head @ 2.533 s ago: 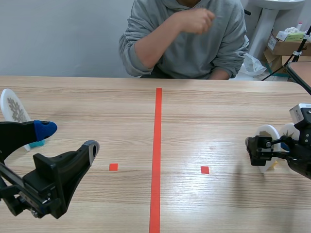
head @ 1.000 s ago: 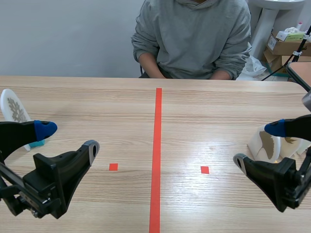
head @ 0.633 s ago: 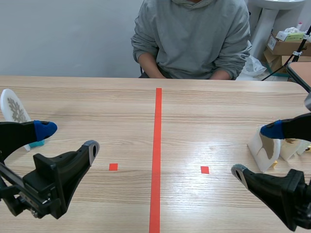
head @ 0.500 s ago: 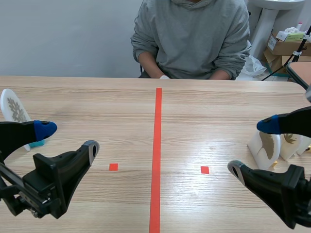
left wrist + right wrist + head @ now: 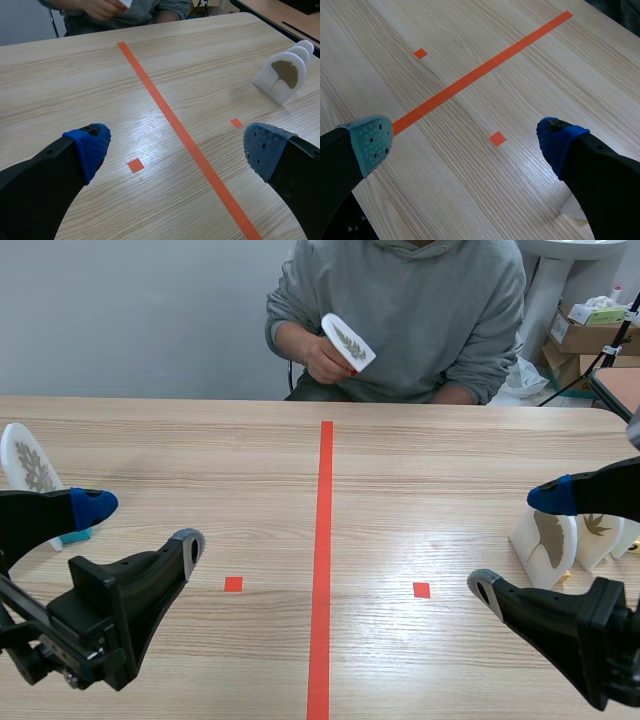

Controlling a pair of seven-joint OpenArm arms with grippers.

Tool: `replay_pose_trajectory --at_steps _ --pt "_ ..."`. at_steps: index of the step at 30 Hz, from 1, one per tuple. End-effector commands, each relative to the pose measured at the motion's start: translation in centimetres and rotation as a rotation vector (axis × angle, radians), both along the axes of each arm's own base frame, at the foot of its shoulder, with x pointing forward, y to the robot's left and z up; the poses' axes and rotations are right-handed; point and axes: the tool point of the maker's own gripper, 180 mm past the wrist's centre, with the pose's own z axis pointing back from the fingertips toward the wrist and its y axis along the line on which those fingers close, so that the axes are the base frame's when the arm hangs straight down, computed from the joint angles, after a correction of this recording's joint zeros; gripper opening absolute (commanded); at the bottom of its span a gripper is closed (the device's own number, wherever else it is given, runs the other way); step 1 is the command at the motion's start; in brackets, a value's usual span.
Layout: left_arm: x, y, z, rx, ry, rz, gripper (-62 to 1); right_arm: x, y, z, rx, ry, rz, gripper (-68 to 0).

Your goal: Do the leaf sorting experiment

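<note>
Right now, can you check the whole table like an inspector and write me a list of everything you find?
Surface: wooden table with orange-red tape marks.
Job's things: left leaf card stands at the table's left edge; right leaf cards stand in a row near the right edge; held leaf card is up in the person's hand.
Clutter: nothing seen.
Grippers: left gripper open, empty; right gripper open, empty.
Cables: nothing seen.
Surroundings: person in a grey hoodie sits across the table; cardboard boxes behind, at the right.
</note>
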Motion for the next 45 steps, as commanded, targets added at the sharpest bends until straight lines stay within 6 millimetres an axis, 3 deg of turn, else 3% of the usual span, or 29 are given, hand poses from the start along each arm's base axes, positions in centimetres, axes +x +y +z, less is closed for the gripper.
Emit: replay_pose_trajectory --at_steps 1,29,45 --pt "0.0 -0.3 0.9 -0.019 -0.025 -0.001 -4.3 0.2 0.2 0.7 0.009 -0.017 0.015 -8.6" --pt "0.2 0.1 0.8 -0.01 -0.026 0.018 -4.1 0.2 0.2 0.7 0.008 -0.016 0.014 -8.6" --pt "0.2 1.7 -1.4 -0.001 0.016 0.077 -4.1 0.2 0.2 0.7 0.008 -0.016 0.014 -8.6"
